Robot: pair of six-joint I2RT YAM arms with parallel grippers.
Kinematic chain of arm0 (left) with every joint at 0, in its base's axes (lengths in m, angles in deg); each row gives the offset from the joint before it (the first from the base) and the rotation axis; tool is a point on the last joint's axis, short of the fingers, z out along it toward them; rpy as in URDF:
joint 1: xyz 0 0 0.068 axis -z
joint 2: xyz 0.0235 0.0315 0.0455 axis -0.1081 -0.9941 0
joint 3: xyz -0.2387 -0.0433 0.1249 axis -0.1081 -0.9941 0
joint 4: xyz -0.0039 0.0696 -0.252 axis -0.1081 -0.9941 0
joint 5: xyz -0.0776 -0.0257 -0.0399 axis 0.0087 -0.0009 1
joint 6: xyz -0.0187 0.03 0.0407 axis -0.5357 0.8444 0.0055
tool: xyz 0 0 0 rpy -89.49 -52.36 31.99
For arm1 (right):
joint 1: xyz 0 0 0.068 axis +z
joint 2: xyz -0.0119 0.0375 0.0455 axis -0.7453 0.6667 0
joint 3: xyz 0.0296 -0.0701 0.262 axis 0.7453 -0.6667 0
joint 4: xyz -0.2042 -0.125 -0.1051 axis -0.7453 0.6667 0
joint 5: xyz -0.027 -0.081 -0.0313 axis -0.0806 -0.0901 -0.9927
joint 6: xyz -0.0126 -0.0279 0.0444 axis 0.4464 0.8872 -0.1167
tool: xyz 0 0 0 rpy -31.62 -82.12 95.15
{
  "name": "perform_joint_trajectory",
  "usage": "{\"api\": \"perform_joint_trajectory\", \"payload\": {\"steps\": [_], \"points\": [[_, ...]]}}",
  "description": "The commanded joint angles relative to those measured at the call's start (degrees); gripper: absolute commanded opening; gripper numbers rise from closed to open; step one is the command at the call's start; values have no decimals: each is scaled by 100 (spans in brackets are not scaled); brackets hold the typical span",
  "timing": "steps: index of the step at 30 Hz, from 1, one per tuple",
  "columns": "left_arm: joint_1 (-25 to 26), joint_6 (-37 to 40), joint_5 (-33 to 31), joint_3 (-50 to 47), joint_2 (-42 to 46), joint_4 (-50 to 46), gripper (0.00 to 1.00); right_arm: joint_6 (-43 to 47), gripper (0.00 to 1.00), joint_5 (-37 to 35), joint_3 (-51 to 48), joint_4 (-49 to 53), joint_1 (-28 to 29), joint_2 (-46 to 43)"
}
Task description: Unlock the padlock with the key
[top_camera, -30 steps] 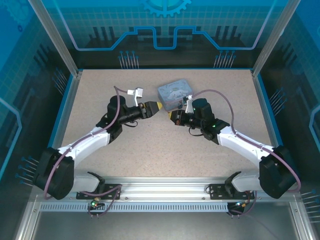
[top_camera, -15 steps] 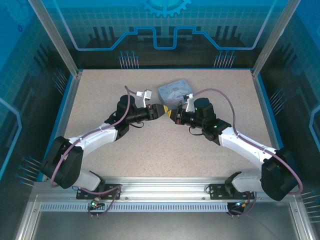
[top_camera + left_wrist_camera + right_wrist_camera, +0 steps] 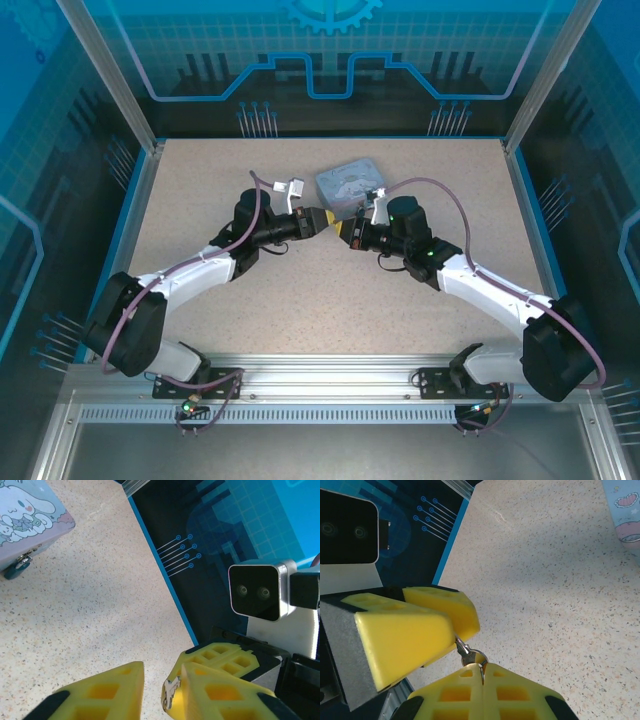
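Yellow-tipped, your left gripper (image 3: 160, 682) had narrowed to a slim gap around the key (image 3: 465, 651) your right gripper (image 3: 481, 672) pinched; handover looked imminent.

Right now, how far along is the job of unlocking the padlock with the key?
Done: the key is picked up, pinched in the shut right hand. In hand: the left hand sits open around the key, apparently to take it. Left: the padlock hangs on the tin, untouched, with no key in it yet.
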Motion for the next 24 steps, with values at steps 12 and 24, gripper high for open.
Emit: {"api": "perform_joint_trajectory", "payload": {"steps": [12, 24], "points": [[34, 276, 89, 151, -21, 146, 0, 216, 0, 339, 215, 32, 43, 15], [33, 1928, 560, 783, 768, -702, 0, 1089, 67, 2372, 212, -382, -839, -742]]}}
